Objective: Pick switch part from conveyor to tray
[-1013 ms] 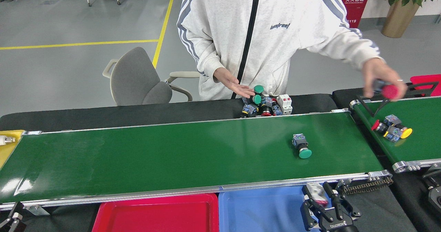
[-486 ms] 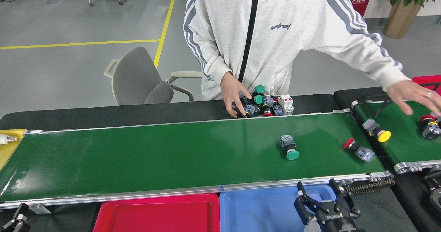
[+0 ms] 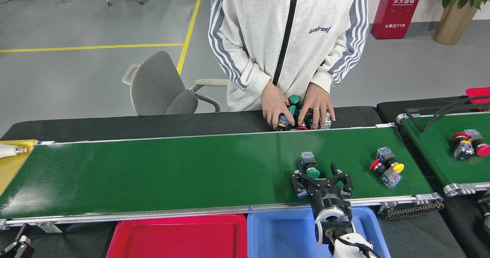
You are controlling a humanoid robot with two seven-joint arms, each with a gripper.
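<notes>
A switch part with a green cap (image 3: 310, 165) lies on the conveyor (image 3: 153, 170), right of its middle. My right gripper (image 3: 320, 177) reaches in over the belt's near rail. It is open, its fingers spread just in front of and slightly right of that part, with nothing held. Two more switch parts, red-capped (image 3: 377, 165) and yellow-capped (image 3: 394, 170), lie together near the belt's right end. A red tray (image 3: 176, 237) and a blue tray (image 3: 281, 235) sit below the near rail. My left gripper (image 3: 17, 246) barely shows at the bottom left corner.
A person stands across the belt with both hands (image 3: 298, 110) on a pile of switch parts at the far rail. A shorter green belt (image 3: 432, 147) on the right carries more parts (image 3: 467, 145) under black cables. A yellow tray (image 3: 9, 164) lies at the left end.
My right gripper moved level from over the blue tray to over the belt beside the green-capped part, which drifted left. Red and yellow parts arrived on the belt. The person's hands returned to the pile.
</notes>
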